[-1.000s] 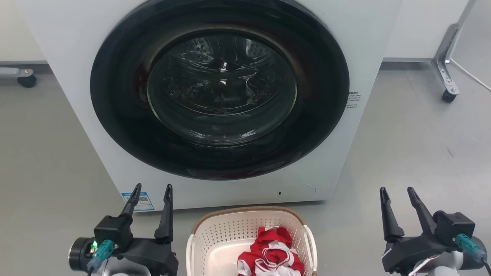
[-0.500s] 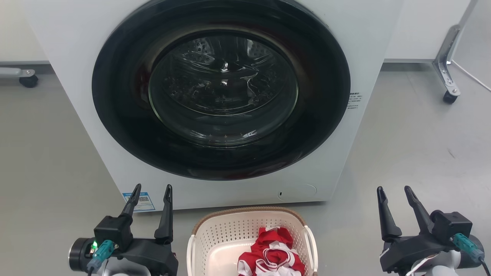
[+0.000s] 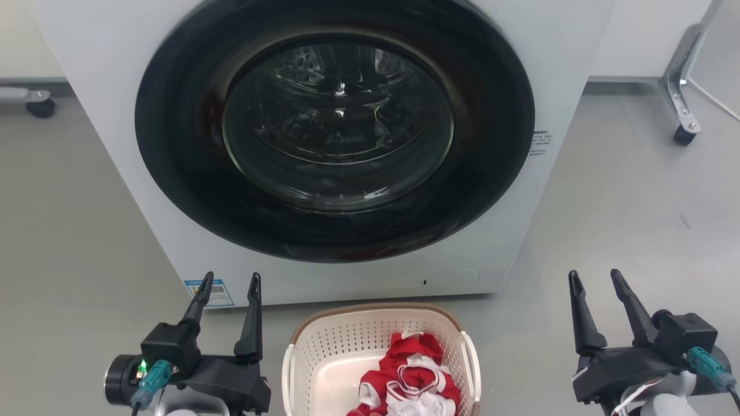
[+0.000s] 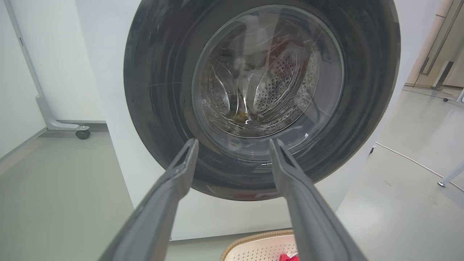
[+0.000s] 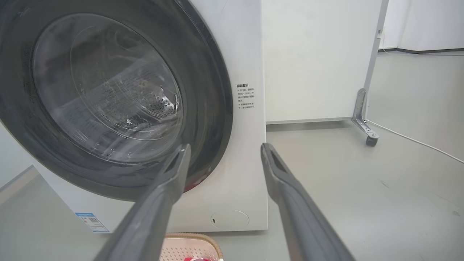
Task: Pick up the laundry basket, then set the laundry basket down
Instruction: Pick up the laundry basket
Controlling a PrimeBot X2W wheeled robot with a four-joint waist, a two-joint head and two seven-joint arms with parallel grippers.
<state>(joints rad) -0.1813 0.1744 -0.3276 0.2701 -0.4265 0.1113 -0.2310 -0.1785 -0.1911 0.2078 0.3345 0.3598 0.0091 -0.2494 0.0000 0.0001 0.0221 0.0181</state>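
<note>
The left gripper (image 3: 230, 278) hovers with its two dark fingers spread apart and nothing between them, tips pointing toward the washing machine (image 3: 104, 115). The right gripper (image 3: 594, 274) is likewise spread and empty, pointing the same way. In the left wrist view, the left gripper (image 4: 233, 142) frames the lower part of the round glass door (image 4: 268, 72). In the right wrist view, the right gripper (image 5: 225, 146) frames the machine's white front beside the door's dark ring.

Between the two grippers, touching neither, the laundry basket (image 3: 341, 346) stands upright on the grey floor (image 3: 624, 219), mouth facing up. Its brown-rimmed far edge lies just in front of the machine's base, below the door (image 3: 335, 133). One white handle (image 3: 287, 370) is on the side toward the left gripper and the other (image 3: 473, 364) on the side toward the right gripper, so the handle-to-handle axis runs across the machine's front. The near end is cut off by the picture's edge, so I cannot tell whether that is its long axis. A red and white garment (image 3: 413, 375) lies crumpled inside, toward the right handle. Corners of the basket also show low in the left wrist view (image 4: 261, 246) and the right wrist view (image 5: 188, 246).

A blue sticker (image 3: 211, 292) sits at the machine's lower left corner, and a wheeled metal leg (image 3: 682, 115) stands well off to the right.
</note>
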